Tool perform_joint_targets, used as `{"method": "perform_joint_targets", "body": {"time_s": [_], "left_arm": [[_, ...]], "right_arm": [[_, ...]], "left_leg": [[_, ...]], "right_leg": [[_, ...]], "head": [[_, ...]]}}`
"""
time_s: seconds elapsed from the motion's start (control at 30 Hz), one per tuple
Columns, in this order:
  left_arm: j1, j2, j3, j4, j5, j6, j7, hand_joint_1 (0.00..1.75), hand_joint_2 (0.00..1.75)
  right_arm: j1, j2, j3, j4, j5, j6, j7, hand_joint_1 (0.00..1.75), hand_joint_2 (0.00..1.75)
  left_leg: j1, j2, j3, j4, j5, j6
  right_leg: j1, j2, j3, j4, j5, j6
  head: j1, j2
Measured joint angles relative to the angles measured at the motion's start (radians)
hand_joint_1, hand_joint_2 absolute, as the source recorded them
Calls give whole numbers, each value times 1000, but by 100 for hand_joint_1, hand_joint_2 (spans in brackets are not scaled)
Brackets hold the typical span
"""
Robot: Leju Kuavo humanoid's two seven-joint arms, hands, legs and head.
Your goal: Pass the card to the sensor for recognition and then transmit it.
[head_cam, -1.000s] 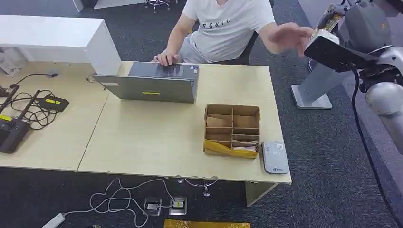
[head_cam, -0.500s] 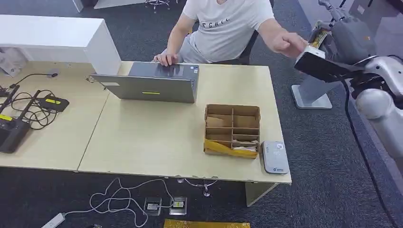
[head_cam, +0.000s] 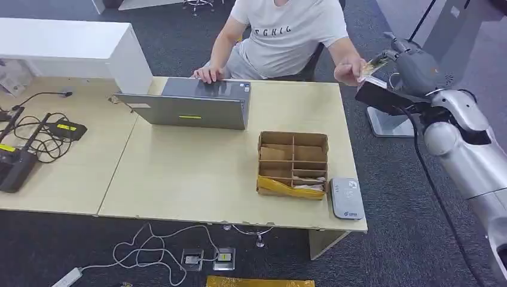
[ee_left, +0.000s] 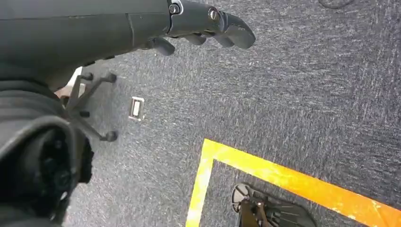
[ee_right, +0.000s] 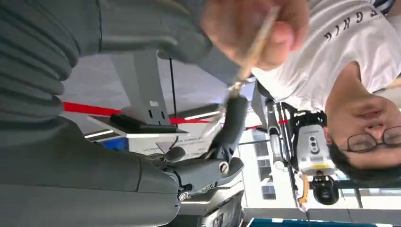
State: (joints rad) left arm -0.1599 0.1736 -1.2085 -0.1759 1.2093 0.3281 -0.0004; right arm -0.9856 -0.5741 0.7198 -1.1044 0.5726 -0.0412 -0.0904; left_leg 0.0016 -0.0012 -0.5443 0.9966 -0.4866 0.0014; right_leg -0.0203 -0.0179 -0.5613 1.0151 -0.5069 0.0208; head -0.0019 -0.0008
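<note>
The right hand (head_cam: 406, 66) is raised off the far right corner of the bench (head_cam: 197, 173), beyond its right edge, beside a seated person in a white shirt (head_cam: 287, 36). The card (head_cam: 372, 64) sits between this hand and the person's hand (head_cam: 350, 70): in the right wrist view the person's fingers (ee_right: 255, 28) pinch its upper part, while its lower edge meets a dark finger of the robot's hand (ee_right: 234, 125). I cannot tell for certain whether the robot's fingers clamp it or merely touch it.

The left hand (ee_left: 208, 23) hangs over the dark carpet with nothing in it, its fingers loosely curled and apart.

On the bench, a grey card sensor (head_cam: 347, 197) lies at the near right corner, just beside a cardboard divider box (head_cam: 293, 162). A laptop (head_cam: 191, 107) stands at the far edge, the person's other hand resting behind it. Cables and a black router (head_cam: 15, 161) occupy the left end.
</note>
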Motion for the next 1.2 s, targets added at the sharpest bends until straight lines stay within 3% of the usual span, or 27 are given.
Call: {"method": "perform_joint_targets", "body": {"time_s": [0.9, 0.93, 1.07, 1.17, 1.2], "left_arm": [[0, -3, -10, 0, -1, 0, 0, 0, 0], [0, -3, -10, 0, -1, 0, 0, 0, 0], [0, -3, -10, 0, -1, 0, 0, 0, 0], [0, -3, -11, 0, -2, -2, 0, 0, 0], [0, -3, -11, 0, -2, -2, -2, 0, 0]], "right_arm": [[13, 27, 0, 39, 2, -4, 1, 0, 175], [13, 27, 0, 39, 2, -4, 1, 0, 0], [13, 29, 0, 45, 3, -9, -1, 0, 0], [19, 31, -1, 46, 2, -53, -23, 0, 0], [24, 31, -2, 46, -2, -65, -27, 0, 175]], "left_leg": [[0, 0, 0, 0, 0, 0], [0, 0, 0, 0, 0, 0], [0, 0, 0, 0, 0, 0], [0, 0, 0, 0, 0, 0], [0, 0, 0, 0, 0, 0]], "right_leg": [[0, 0, 0, 0, 0, 0], [0, 0, 0, 0, 0, 0], [0, 0, 0, 0, 0, 0], [0, 0, 0, 0, 0, 0], [0, 0, 0, 0, 0, 0]], "head": [[0, 0], [0, 0], [0, 0], [0, 0], [0, 0]]}}
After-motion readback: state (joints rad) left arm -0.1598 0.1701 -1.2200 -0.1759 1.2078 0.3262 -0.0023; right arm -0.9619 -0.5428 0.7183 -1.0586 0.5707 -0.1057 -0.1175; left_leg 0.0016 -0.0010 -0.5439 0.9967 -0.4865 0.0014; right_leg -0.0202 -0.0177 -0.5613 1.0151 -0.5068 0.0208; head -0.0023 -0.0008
